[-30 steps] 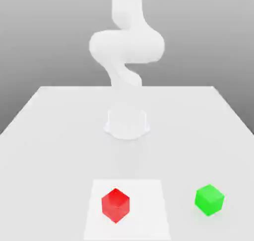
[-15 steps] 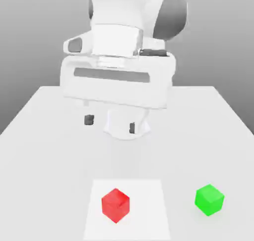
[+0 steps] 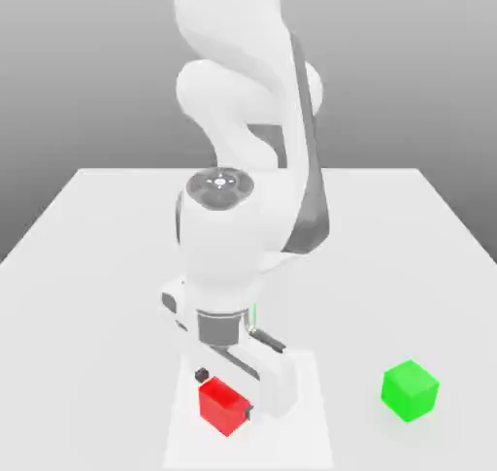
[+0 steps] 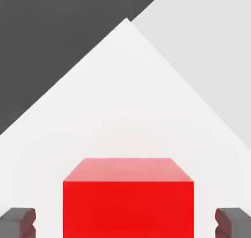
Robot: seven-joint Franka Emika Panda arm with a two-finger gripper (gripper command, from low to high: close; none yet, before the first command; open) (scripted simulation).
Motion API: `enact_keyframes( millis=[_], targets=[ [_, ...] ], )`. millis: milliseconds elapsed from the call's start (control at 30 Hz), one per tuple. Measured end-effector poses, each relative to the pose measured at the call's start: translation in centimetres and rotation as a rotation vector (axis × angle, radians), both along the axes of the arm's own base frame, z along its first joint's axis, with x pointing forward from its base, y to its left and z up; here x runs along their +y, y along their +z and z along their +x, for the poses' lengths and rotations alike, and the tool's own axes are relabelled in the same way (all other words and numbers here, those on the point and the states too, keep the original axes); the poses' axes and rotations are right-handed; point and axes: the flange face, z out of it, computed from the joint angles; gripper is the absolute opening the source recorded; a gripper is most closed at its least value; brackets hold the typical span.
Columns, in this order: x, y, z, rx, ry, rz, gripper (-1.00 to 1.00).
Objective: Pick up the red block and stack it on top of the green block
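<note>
Red block (image 4: 128, 198) between apparently clear fingertips (image 4: 18, 221)

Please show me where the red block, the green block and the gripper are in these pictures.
red block (image 3: 221, 409): exterior view, on its front face.
green block (image 3: 409, 389): exterior view, on its middle, where the faces meet.
gripper (image 3: 225, 392): exterior view, midway between its fingers, over the red block.

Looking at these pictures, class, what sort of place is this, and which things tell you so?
Most likely a simulated robot test bench, not a real room: a plain white table against a blank grey backdrop, a white robot arm, and just a red block and a green block.
</note>
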Motion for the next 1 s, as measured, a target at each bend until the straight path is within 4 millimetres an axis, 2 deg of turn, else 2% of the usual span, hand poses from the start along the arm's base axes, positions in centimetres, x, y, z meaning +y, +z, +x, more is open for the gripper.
enact_keyframes(
  millis=[167,333,367,433,533,667,700,767,867,900,1000],
  targets=[
    [0.0,0.0,0.0,-0.001,0.0,0.0,-1.0],
    [0.0,4.9,0.1,-0.001,0.0,0.0,-1.0],
    [0.8,5.7,0.1,-0.001,0.017,0.0,-1.0],
    [4.8,6.7,0.4,-0.001,0.101,0.001,-1.0],
    [12.5,7.9,0.0,-0.001,0.263,0.002,-1.0],
    [22.2,9.3,-2.5,-0.001,0.467,0.001,-1.0],
    [24.0,9.5,-3.2,-0.001,0.505,0.001,-1.0],
    [24.5,8.2,-3.2,-0.002,0.511,0.0,-1.0],
    [24.6,4.8,-3.2,-0.002,0.512,-0.001,-1.0],
    [24.6,3.9,-3.2,-0.002,0.513,0.0,1.0],
    [24.6,3.9,-3.2,-0.002,0.513,0.0,1.0]
  ],
)
